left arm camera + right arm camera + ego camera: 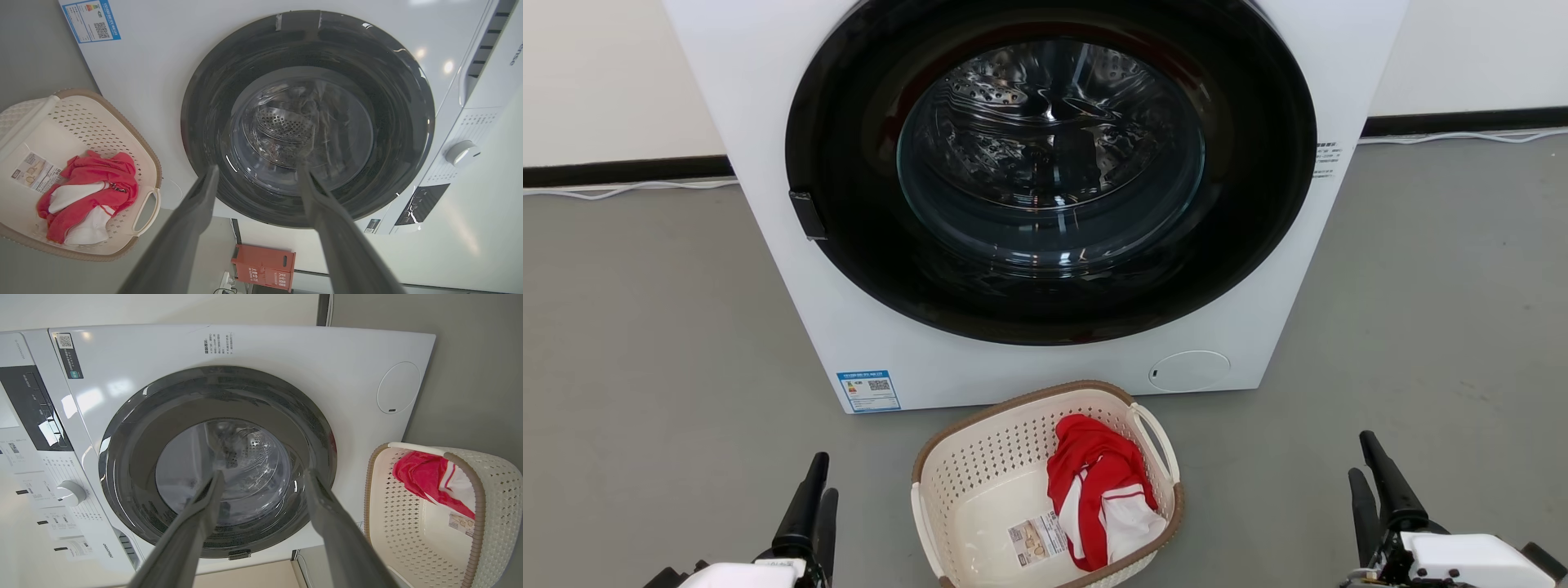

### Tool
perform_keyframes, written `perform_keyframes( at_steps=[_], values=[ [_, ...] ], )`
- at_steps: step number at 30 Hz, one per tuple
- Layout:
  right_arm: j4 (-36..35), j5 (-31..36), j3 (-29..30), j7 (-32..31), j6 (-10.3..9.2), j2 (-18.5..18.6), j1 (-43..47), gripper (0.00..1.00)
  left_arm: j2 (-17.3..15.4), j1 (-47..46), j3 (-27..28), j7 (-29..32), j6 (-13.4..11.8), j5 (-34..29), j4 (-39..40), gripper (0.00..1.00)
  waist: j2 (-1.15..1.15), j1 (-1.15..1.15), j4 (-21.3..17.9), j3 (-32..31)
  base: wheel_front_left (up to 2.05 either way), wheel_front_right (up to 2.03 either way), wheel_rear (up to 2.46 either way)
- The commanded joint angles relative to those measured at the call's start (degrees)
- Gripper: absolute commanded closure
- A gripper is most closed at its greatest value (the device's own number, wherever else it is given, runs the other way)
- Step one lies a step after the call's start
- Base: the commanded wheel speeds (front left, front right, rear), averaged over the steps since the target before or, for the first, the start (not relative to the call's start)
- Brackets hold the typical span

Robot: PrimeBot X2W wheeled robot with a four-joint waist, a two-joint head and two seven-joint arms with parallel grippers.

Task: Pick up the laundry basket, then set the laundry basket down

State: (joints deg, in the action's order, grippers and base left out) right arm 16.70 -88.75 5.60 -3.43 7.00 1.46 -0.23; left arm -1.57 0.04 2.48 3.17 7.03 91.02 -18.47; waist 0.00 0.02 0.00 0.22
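my left gripper (pixel 257 167) stood with its two dark fingers spread wide apart and nothing between them. my right gripper (pixel 264 473) was the same, fingers well parted and empty. both pointed toward the washing machine (pixel 1282 310). in each wrist view the round dark door (pixel 849 269) with its glass window showed in the gap between the fingers; the door was shut.

the laundry basket (pixel 980 478) sat on the grey floor (pixel 645 343), just in front of the machine's lower edge and between my two grippers, well apart from both. from my head it lay low and centre, its brown rim turned slightly askew to the machine's front. one white handle (pixel 1158 441) showed on its right side. inside, a red and white garment (pixel 1098 490) lay crumpled in the right half, leaning against that wall. a paper label (pixel 1037 539) lay flat on the bottom — just beside the garment, touching its edge. a blue sticker (pixel 868 390) sat at the machine's lower left corner. neither gripper touched the basket.
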Motion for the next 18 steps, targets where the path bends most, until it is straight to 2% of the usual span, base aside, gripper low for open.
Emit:
perform_keyframes(
  at_steps=[1,8,18],
  values=[
    [-2.2,1.7,-0.3,0.8,0.12,0.6,-1.5,0.00,-0.4,-2.0,-0.1,-0.6,0.1,-1.3,1.7,0.00,0.00,-0.01,0.0,0.0,0.00,0.00,0.00],
    [-2.7,6.7,-0.5,1.8,0.14,0.7,-1.5,0.00,-0.4,-2.2,-0.1,-1.6,0.1,-4.3,1.5,0.00,0.00,-0.01,0.0,0.1,0.00,0.00,0.00],
    [-3.8,17.5,-1.1,3.5,0.17,1.3,-1.6,0.00,-0.5,-2.5,-0.1,-3.3,0.2,-11.5,1.2,0.00,0.00,-0.02,0.0,0.1,0.00,0.00,0.00]
  ],
)
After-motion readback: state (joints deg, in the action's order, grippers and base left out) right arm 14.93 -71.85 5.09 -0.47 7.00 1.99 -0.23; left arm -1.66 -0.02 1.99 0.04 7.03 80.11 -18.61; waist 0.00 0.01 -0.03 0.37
